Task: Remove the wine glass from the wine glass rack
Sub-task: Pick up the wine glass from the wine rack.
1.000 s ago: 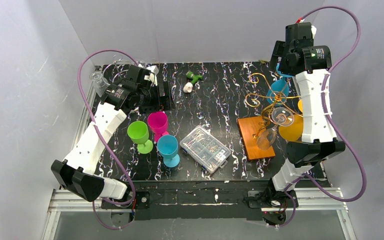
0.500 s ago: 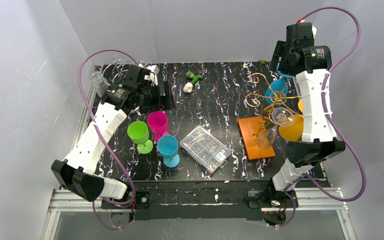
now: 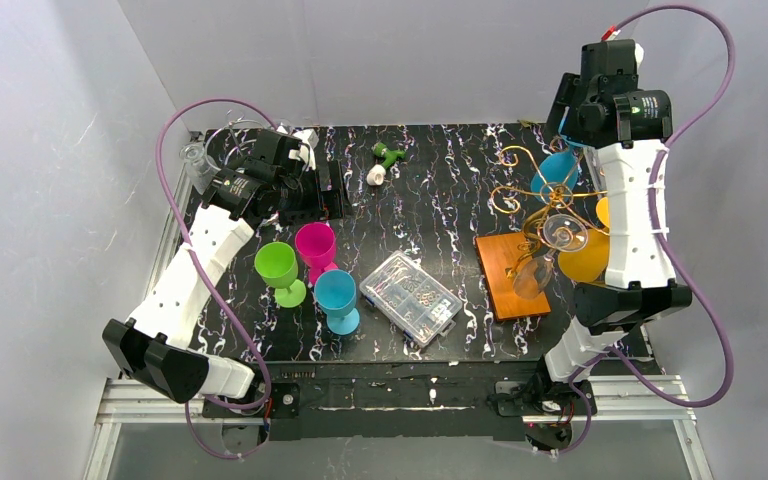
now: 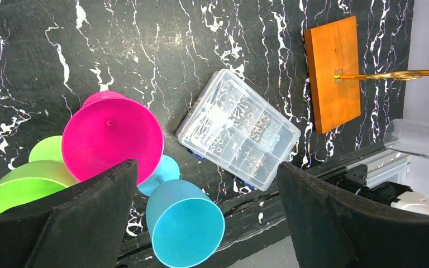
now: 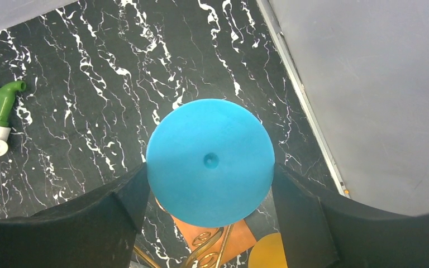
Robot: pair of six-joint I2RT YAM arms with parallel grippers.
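The golden wine glass rack stands on its wooden base at the right of the table. A blue wine glass hangs upside down on a far arm of the rack. In the right wrist view its round foot fills the gap of my right gripper, and both fingers touch the foot's rim. One clear glass and an orange one also hang on the rack. My left gripper hovers open and empty at the far left, over the standing cups.
A green cup, a pink cup and a blue cup stand left of centre. A clear compartment box lies in the middle. A green pipe fitting lies at the back. Walls close in on both sides.
My right gripper has narrowed onto the blue glass's foot, and the wrist has risen slightly with it. The left arm has barely moved.
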